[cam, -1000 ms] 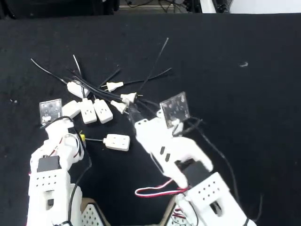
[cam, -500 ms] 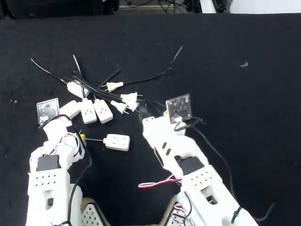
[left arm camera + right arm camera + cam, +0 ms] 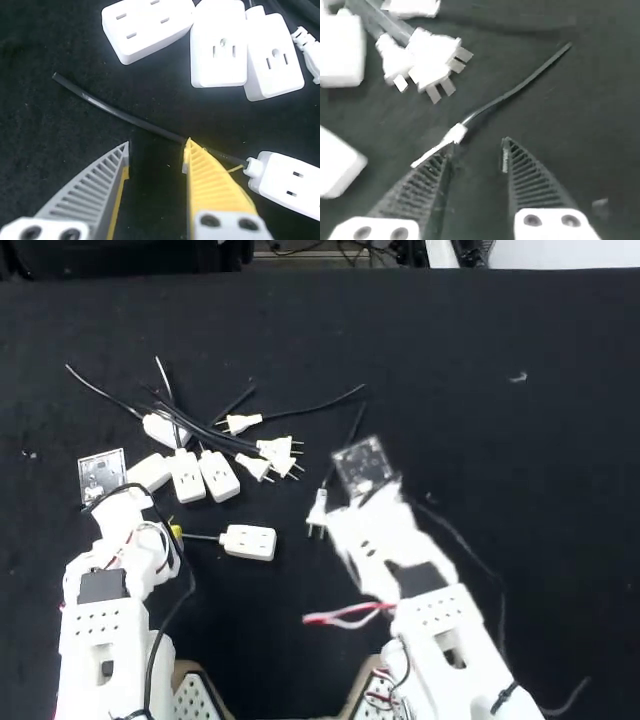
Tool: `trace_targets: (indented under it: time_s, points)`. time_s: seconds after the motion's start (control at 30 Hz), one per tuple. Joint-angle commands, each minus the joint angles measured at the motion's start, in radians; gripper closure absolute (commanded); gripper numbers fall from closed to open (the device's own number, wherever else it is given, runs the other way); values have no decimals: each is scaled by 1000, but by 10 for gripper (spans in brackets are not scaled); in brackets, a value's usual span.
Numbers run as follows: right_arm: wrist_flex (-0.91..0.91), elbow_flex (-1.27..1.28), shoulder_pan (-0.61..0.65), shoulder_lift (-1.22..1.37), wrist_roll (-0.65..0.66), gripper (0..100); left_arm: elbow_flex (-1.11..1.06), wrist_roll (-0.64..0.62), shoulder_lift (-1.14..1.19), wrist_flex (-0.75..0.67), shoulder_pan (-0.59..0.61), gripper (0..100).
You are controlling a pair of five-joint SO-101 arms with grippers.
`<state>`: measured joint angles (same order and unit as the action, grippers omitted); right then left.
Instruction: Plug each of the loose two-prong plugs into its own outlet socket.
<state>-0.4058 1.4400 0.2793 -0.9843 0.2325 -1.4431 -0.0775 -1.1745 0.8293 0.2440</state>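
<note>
A loose white two-prong plug lies apart from the pile, its black cord running away from the arms. My right gripper sits just to the right of it. In the right wrist view the gripper is open, and the plug lies by one fingertip. Two more plugs lie together beyond. My left gripper is open over a black cord, beside a corded socket block. Three other socket blocks lie beyond it.
A tangle of black cords and plugs lies at the back left, with the white socket blocks beside it. The corded socket block lies between the arms. The black table stretches off to the right.
My right arm drew back from the pile toward the near side, bringing one plug and its cord with it. The left arm stayed put.
</note>
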Motion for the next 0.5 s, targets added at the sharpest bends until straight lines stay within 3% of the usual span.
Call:
trace_targets:
  time_s: [0.0,0.07,0.13,0.3,0.47]
  points:
    - [-92,-173,-57,7,288,887,41,-6,-12,5,1,820]
    - [-169,-225,-57,10,499,886,41,-6,-12,5,1,820]
    - [-255,-275,-55,42,594,885,41,-6,-12,5,1,820]
    - [-364,-418,-61,239,605,885,39,-6,-12,5,1,820]
    - [-351,-529,-17,522,608,885,39,-5,-12,5,1,820]
